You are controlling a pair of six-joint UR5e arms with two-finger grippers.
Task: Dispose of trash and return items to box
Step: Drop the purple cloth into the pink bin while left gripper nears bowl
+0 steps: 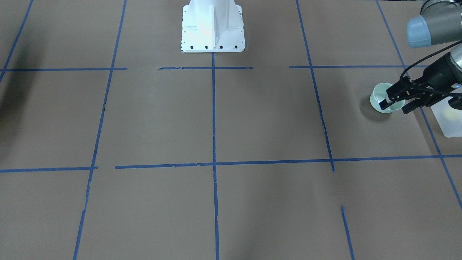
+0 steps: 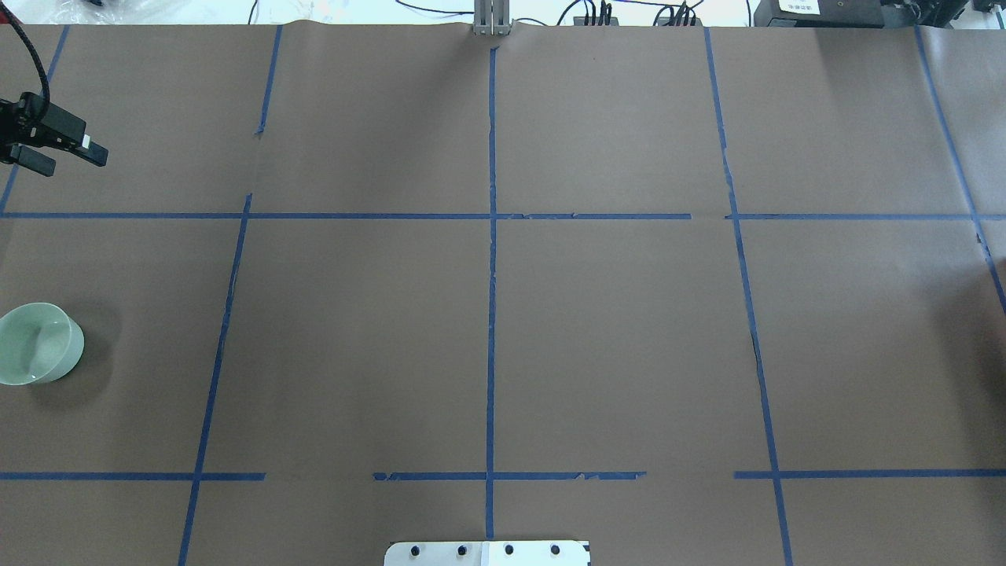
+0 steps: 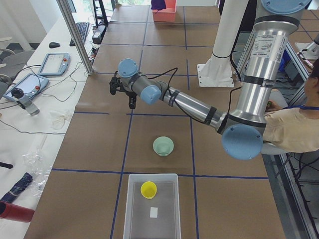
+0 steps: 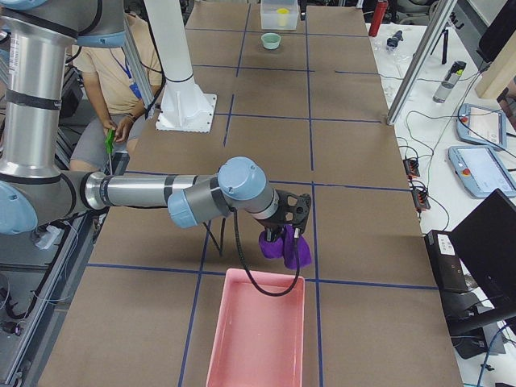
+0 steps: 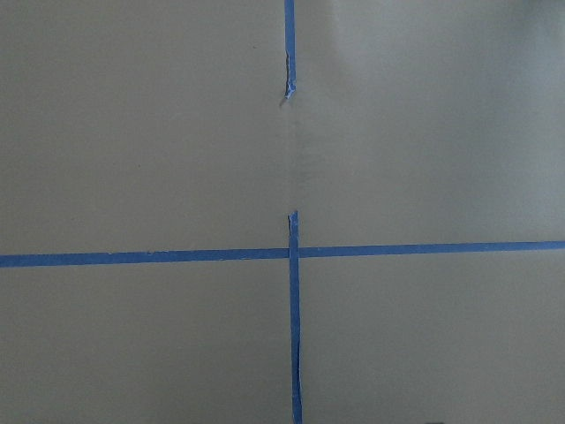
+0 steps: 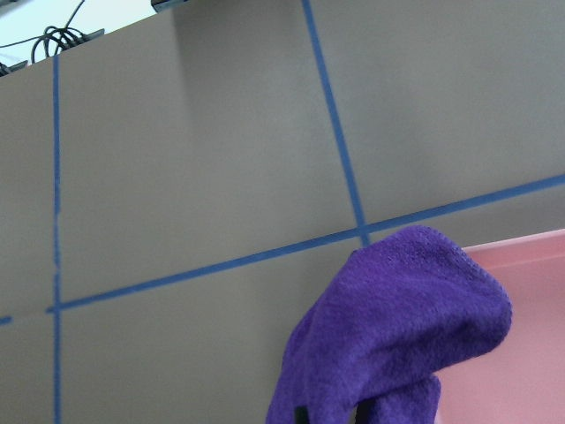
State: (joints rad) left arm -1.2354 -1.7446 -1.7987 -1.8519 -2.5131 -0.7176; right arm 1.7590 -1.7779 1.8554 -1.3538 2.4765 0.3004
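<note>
The pale mint-green bowl stands empty on the brown paper at the table's left end; it also shows in the left view. The yellow cup stands inside the frosted box, just beyond the bowl. My left gripper is open and empty, raised over the table on the far side of the bowl and apart from it. My right gripper is shut on a purple cloth that hangs over the far end of a pink bin.
A small white scrap lies in the box beside the cup. The white robot base stands at the table's middle. A person sits behind the robot. Blue tape lines cross the paper.
</note>
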